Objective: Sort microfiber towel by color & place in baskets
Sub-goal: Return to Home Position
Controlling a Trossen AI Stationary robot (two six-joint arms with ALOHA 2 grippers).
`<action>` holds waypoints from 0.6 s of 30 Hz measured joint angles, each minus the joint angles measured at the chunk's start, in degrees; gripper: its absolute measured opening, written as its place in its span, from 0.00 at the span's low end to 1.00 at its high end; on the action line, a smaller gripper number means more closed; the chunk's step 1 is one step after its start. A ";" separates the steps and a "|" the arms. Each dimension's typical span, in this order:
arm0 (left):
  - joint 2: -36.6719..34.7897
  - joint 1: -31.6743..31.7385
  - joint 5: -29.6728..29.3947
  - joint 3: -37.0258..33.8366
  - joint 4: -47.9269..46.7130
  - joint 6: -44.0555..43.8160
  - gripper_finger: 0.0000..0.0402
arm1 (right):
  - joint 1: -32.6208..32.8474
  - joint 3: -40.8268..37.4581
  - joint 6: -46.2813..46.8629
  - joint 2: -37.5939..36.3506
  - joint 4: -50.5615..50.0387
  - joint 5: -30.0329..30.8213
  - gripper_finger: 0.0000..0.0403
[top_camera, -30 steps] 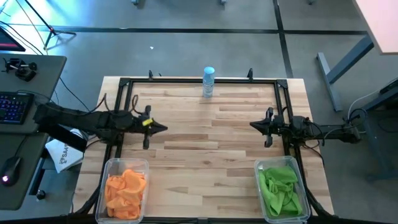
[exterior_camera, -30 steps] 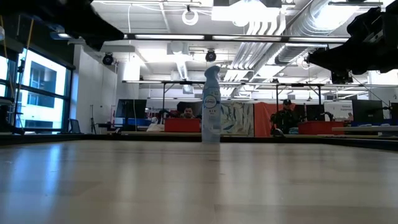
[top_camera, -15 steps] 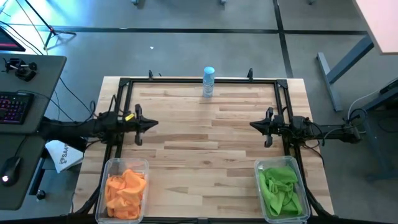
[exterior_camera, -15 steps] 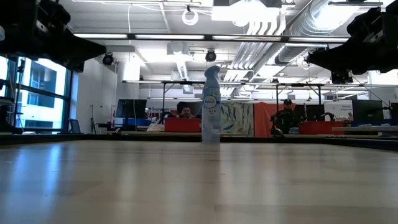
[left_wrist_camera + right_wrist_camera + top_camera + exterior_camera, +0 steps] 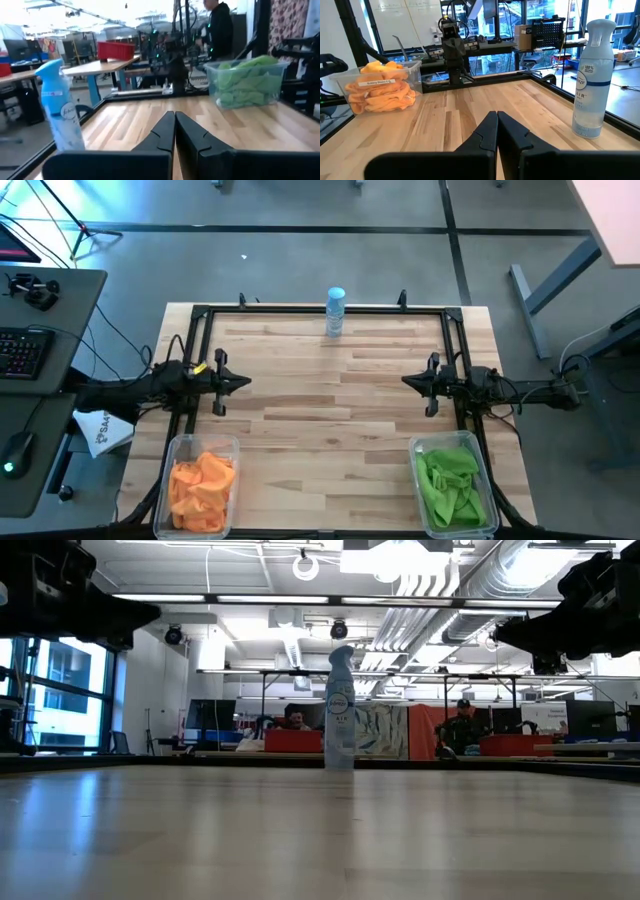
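Since no cloth lies loose on the table (image 5: 330, 415) in the high view, the relation that counts is gripper to tub. The left gripper (image 5: 240, 383), clenched on nothing, points toward the table's middle. The orange microfiber cloths (image 5: 201, 480) sit heaped in the left tub (image 5: 205, 441), off to its side and a little behind its tips, with the tub's long axis crosswise to the arm. The right gripper (image 5: 408, 381), likewise closed and empty, mirrors it, with the green microfiber cloths (image 5: 447, 480) in the right tub (image 5: 417, 480) beside and behind its tips. Each arm is nearer its own tub (neither needs to reach, I judge, only to draw back to rest). In the low view the left arm (image 5: 70, 590) and right arm (image 5: 575, 600) hang high above the wood, well apart from the spray bottle (image 5: 340, 710) standing between them. Past the left wrist's closed fingers (image 5: 160, 137) the green heap shows far across the table. Past the right wrist's fingers (image 5: 482, 137), the orange one does.
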 joint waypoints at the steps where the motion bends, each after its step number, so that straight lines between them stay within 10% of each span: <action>1: 0.00 0.36 0.06 0.05 -0.97 0.09 0.00 | 0.00 0.00 0.00 0.00 0.01 0.00 0.00; 18: 3.09 1.68 0.53 0.03 -3.82 -1.05 0.00 | 0.00 0.00 0.00 0.01 0.00 -0.01 0.00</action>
